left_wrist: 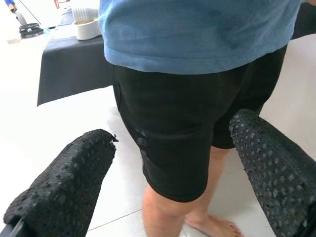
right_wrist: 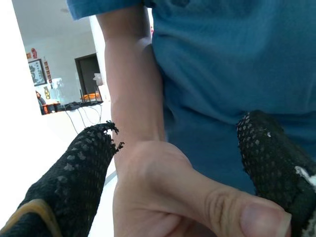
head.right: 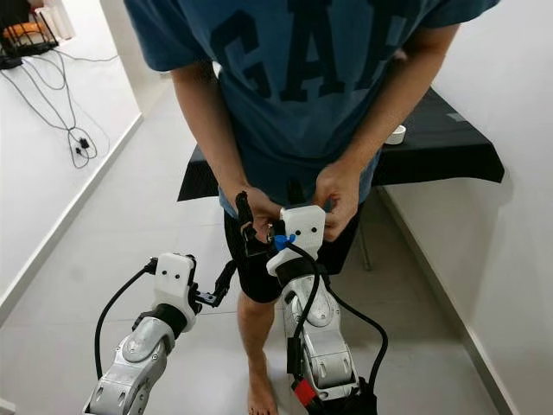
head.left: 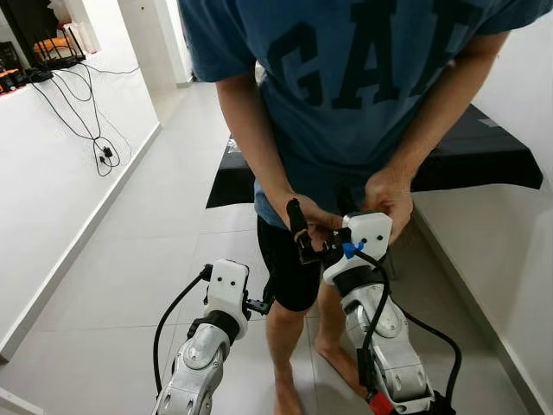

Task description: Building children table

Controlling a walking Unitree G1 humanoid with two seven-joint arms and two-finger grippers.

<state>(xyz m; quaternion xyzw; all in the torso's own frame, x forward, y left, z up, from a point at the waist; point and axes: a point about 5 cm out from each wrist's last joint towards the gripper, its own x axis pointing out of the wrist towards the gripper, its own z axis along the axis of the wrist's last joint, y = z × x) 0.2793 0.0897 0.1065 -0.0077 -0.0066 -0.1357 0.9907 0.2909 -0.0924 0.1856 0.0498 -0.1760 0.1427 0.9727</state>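
Children table unseen, person point(head.left: 346, 78) (shirt reads GAP) gripping right gripper point(head.left: 304, 235), jaws wide

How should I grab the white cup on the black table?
Probably across its round wall, coming down from above: the white cup stands upright on the black table. A person's hands hold the right claw, so the open left claw seems freer.
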